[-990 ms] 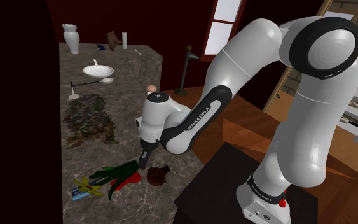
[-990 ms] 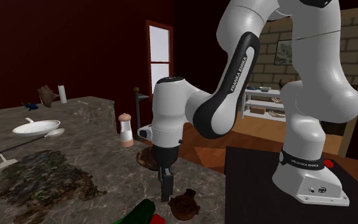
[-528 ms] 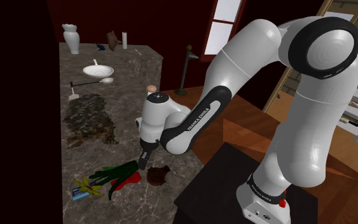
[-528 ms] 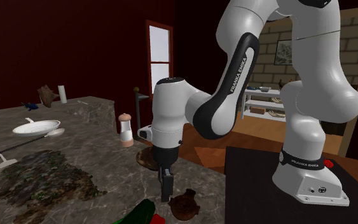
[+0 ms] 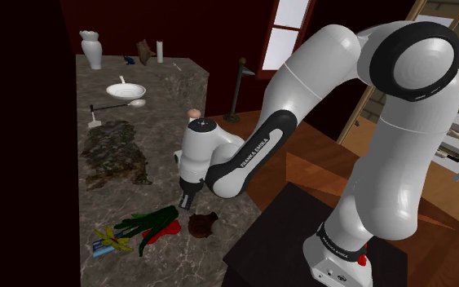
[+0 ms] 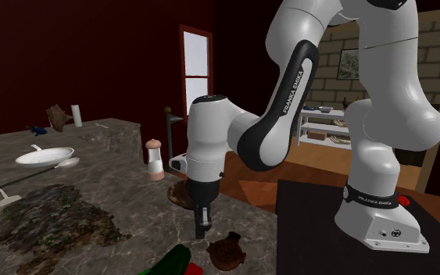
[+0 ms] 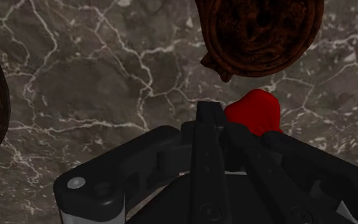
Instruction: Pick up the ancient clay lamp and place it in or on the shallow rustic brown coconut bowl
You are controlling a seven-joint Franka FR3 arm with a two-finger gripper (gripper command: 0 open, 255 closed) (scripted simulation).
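Black gripper low over the marble counter, fingers pressed together on nothing, dark brown clay lamp lying on the counter just ahead of them (untouched), coconut bowl close behind the gripper, red object by the fingertips

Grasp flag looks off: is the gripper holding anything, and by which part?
Nothing is held. The gripper is shut with its fingers meeting on nothing, just above the counter. The lamp sits on the counter beside it, apart.

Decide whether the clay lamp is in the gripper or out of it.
Out. The brown clay lamp lies on the marble counter beside the gripper, whose shut fingers clasp nothing.
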